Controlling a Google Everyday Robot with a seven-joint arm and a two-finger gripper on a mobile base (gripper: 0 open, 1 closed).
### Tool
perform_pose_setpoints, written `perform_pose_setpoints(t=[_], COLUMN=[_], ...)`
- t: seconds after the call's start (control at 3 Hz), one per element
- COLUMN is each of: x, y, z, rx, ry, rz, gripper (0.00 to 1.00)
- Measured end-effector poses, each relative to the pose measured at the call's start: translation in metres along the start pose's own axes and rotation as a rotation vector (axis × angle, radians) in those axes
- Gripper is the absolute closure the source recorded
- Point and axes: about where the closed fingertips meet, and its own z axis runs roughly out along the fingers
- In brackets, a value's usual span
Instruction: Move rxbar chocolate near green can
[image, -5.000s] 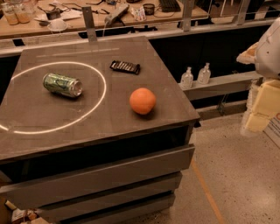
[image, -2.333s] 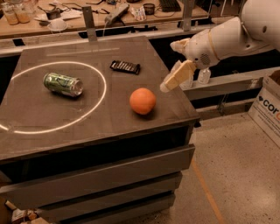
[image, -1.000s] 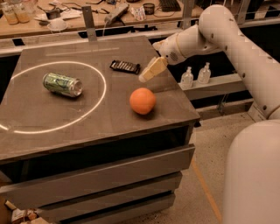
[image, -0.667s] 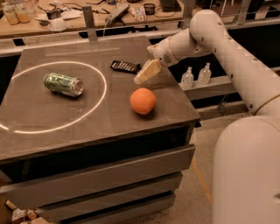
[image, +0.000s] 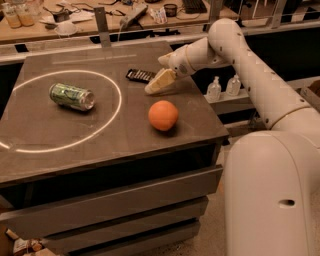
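The fingers (image: 160, 81) are seen spread apart, nothing gripped. The gripper (image: 149, 91) is held low over the tabletop (image: 100, 145), tip angled down. The rxbar chocolate (image: 140, 75) is laid flat just beside that tip, slightly behind it. An orange (image: 163, 115) is parked nearer the front edge. The green can (image: 71, 96) is left on its side, well apart.

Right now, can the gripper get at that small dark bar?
Probably yes: the gripper is just right of the rxbar chocolate, nothing between them; the orange lies nearer the front edge.
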Motion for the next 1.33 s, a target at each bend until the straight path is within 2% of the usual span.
perform_pose_setpoints(t=[0.33, 0.67, 1.0, 1.33], x=[0.002, 0.003, -0.003, -0.024], y=[-0.001, 0.003, 0.009, 0.024], z=[0.009, 0.019, 0.023, 0.027], rx=[-0.024, -0.076, -0.115, -0.178], ry=[-0.001, 0.025, 0.031, 0.020], rz=[0.017, 0.044, 0.035, -0.021], gripper=[0.39, 0.71, 0.94, 1.00])
